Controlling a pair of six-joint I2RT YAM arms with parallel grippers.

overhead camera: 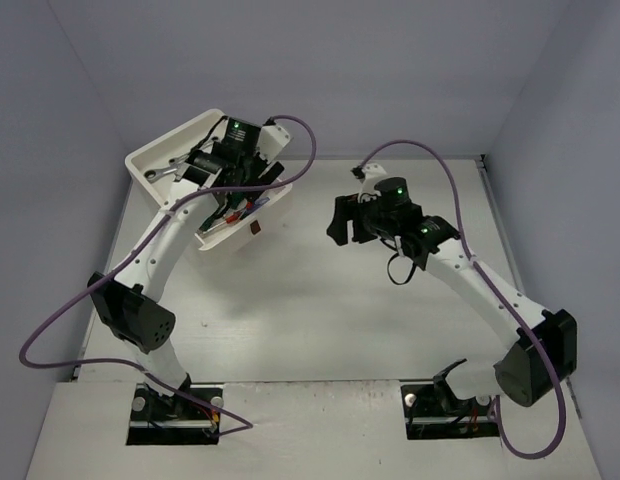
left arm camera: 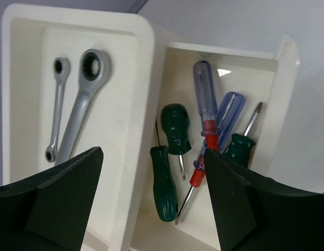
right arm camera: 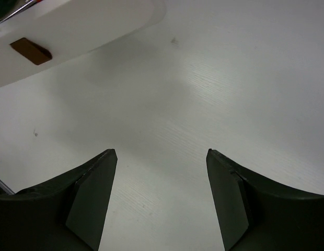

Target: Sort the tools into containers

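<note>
The table [overhead camera: 320,320] spreads beneath the right gripper [right arm camera: 161,154], whose fingers stand wide apart with nothing between them. The white box of drawers [overhead camera: 150,165] sits directly under the left gripper [left arm camera: 152,157], which is also spread wide and empty.

One drawer [left arm camera: 277,89] is pulled out below and right of the left fingers. The top tray [left arm camera: 26,63] lies below and left of them. Blue-handled screwdrivers [left arm camera: 204,99] and green-handled screwdrivers [left arm camera: 175,125] lie jumbled in the drawer, and two silver ratchet wrenches [left arm camera: 78,110] lie in the tray.

This looks like the moment just after a drop into the drawer. The sound way out is probably to lift straight up with the fingers kept spread until they clear the wall shared by tray and drawer, which runs right under the gap.

No loose tool shows near either gripper, so the sorting seems far along, with the drawer still to be pushed in. Its front, with the brown handle tab [right arm camera: 30,50], lies ahead and left of the right gripper. The left arm hanging over the box is the main obstacle.
</note>
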